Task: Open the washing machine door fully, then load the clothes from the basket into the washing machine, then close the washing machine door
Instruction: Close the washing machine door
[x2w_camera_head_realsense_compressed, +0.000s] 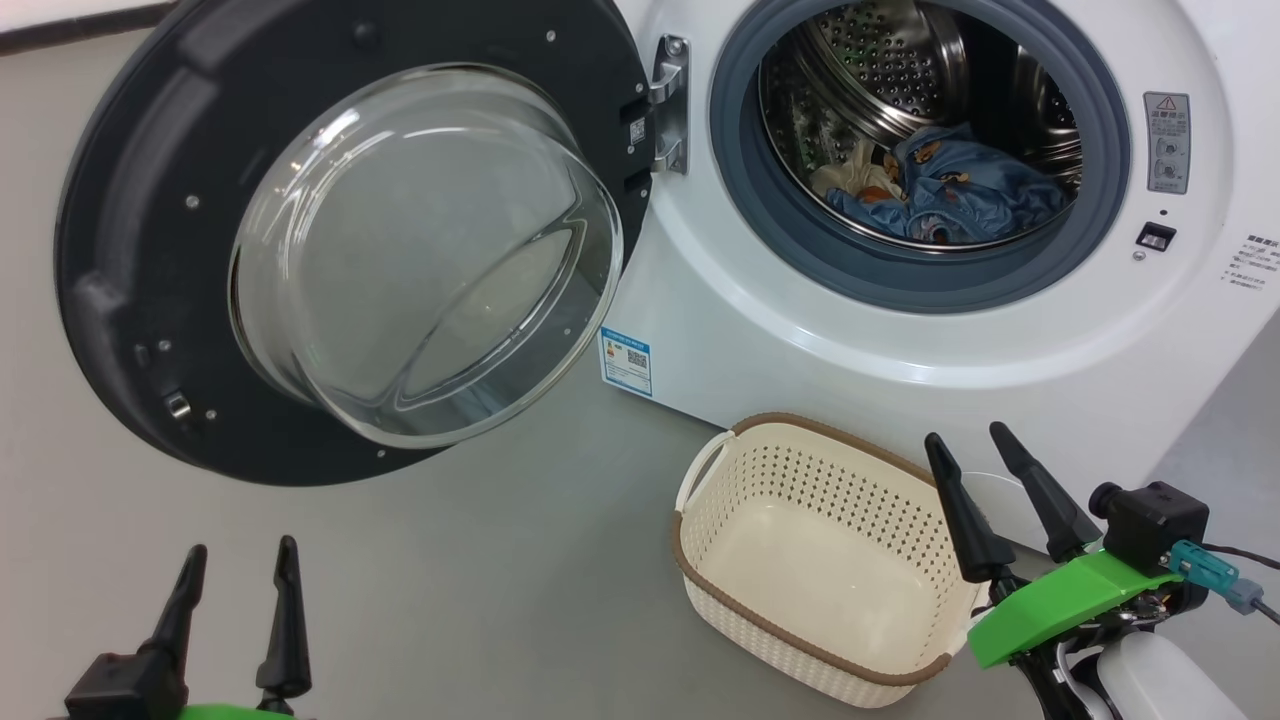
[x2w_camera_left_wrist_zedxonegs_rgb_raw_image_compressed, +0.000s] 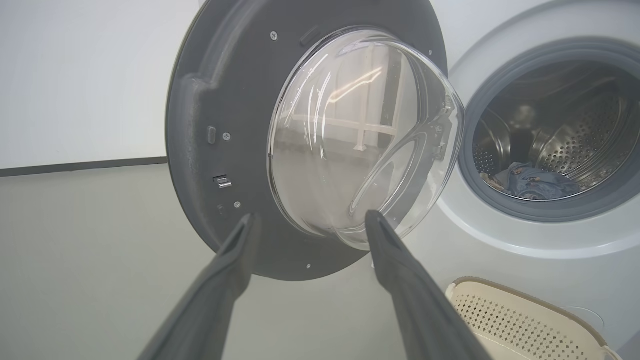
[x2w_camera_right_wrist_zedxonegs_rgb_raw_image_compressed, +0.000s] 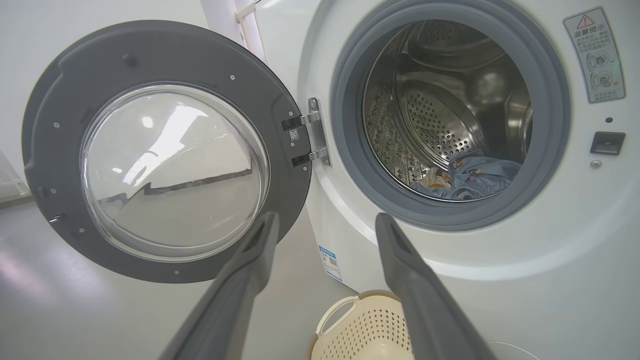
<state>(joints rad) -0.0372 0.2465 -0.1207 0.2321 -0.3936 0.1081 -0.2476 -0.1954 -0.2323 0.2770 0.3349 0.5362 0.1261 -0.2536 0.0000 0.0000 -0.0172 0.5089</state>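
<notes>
The washing machine (x2w_camera_head_realsense_compressed: 900, 330) stands white ahead of me, its door (x2w_camera_head_realsense_compressed: 150, 250) swung wide open to the left, glass bowl facing out. Light-blue clothes (x2w_camera_head_realsense_compressed: 950, 190) with orange figures lie in the steel drum, also seen as clothes (x2w_camera_right_wrist_zedxonegs_rgb_raw_image_compressed: 470, 180) and clothes (x2w_camera_left_wrist_zedxonegs_rgb_raw_image_compressed: 530, 182). The cream basket (x2w_camera_head_realsense_compressed: 720, 590) sits on the floor below the opening with nothing in it. My left gripper (x2w_camera_head_realsense_compressed: 240, 565) is open at the lower left, below the door (x2w_camera_left_wrist_zedxonegs_rgb_raw_image_compressed: 210, 100). My right gripper (x2w_camera_head_realsense_compressed: 965, 450) is open over the basket's right end, fingers apart and holding nothing.
Grey floor (x2w_camera_head_realsense_compressed: 450, 580) spreads in front of the machine and under the door. A white wall with a dark skirting line (x2w_camera_left_wrist_zedxonegs_rgb_raw_image_compressed: 80, 167) runs behind the door. A blue label (x2w_camera_head_realsense_compressed: 625, 362) marks the machine's lower left corner.
</notes>
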